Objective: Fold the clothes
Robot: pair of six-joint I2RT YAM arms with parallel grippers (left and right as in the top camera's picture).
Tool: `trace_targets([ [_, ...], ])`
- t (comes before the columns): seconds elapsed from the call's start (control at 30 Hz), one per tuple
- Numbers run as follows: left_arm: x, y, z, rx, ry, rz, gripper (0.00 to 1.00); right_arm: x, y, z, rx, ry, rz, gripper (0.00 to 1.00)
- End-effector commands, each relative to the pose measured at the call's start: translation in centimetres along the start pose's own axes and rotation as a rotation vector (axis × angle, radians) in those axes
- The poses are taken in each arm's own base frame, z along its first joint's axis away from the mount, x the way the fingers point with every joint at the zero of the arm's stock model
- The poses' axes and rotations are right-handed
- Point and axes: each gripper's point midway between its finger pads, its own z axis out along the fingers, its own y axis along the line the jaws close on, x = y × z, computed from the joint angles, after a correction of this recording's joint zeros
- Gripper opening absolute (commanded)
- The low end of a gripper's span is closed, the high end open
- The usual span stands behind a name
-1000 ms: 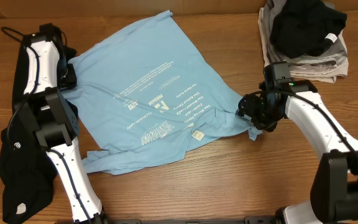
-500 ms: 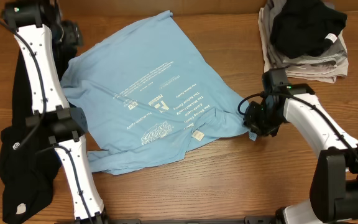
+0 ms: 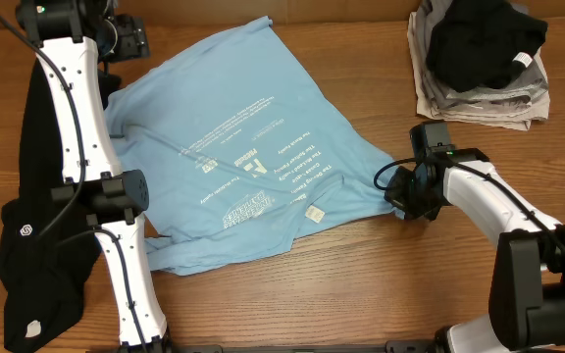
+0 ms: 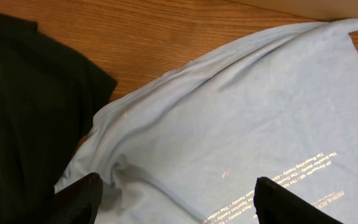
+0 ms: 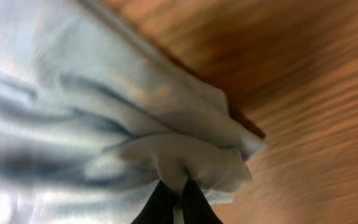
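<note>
The large, soft light blue T-shirt (image 3: 243,157) lies spread out, white lettering up, in the middle of the brown wooden table (image 3: 361,284). My right gripper (image 5: 178,198) is pressed together, pinching a bunched fold at the shirt's right edge. My left gripper (image 3: 128,37) hangs spread above its far-left corner, holding nothing. A long black garment (image 3: 27,226) lies along the left side.

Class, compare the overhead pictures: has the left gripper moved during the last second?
Yes. The left gripper went from the left edge of the T-shirt toward the far edge of the table.
</note>
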Motion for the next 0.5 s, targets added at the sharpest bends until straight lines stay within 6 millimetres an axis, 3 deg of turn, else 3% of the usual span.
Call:
trace_targets([
  [0.0,-0.9,-0.8,-2.2,0.014,-0.056,0.044,0.80,-3.1,-3.0,0.1,0.135,-0.137,0.054,0.04],
  [0.3,-0.9,-0.9,-2.2,0.016,-0.055,0.045,0.81,-13.9,-6.1,-2.7,0.010,-0.464,0.123,0.04],
  [0.37,-0.8,-0.9,-2.2,0.016,-0.053,0.045,0.81,-15.1,-6.3,-3.3,-0.027,-0.498,0.125,0.04],
  [0.4,-0.8,-0.9,-2.2,0.016,-0.053,0.045,0.82,-15.7,-6.6,-3.7,-0.040,-0.509,0.137,0.10],
  [0.47,-0.8,-1.0,-2.2,0.017,-0.053,0.046,0.82,-16.0,-6.4,-4.6,-0.096,-0.470,0.138,0.57],
])
